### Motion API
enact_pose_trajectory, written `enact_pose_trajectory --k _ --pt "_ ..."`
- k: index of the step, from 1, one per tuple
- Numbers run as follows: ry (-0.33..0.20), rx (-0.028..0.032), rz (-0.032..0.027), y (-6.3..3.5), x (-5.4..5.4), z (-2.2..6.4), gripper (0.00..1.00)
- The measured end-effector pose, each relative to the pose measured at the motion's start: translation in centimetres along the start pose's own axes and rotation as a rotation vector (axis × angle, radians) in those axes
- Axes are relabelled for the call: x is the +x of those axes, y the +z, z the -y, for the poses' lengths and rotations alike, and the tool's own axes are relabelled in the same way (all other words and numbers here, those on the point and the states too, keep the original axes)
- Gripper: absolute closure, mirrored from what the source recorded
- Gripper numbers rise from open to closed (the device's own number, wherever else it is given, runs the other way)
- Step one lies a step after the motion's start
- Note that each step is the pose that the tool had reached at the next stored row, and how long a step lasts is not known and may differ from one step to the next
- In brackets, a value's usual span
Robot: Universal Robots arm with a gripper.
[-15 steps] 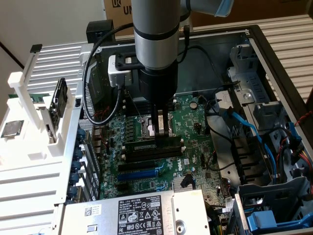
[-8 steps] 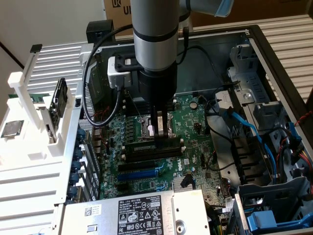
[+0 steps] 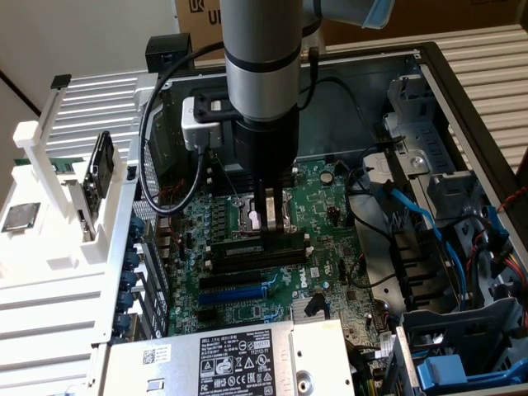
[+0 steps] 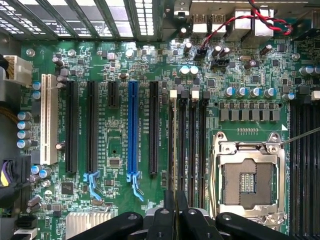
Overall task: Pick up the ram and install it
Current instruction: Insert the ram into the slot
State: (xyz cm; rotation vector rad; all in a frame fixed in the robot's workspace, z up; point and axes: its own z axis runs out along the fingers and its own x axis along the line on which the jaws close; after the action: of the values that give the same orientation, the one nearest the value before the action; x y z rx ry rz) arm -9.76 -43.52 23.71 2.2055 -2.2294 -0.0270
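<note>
You have the gripper closed on the ram, a long, thin stick with dark chips. It stands on edge over the black slots beside the processor socket, mid-motherboard.

Fingers gripping ram at memory slots, green motherboard, open case

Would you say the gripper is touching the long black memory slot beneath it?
Cannot tell; in the exterior view the gripper hides any gap above the slot.
</note>
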Motion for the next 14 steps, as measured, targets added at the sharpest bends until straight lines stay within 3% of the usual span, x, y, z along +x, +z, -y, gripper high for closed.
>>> enact_pose_trajectory --k 14 --pt "-0.002 0.0001 -0.0001 0.21 0.00 0.03 0.87"
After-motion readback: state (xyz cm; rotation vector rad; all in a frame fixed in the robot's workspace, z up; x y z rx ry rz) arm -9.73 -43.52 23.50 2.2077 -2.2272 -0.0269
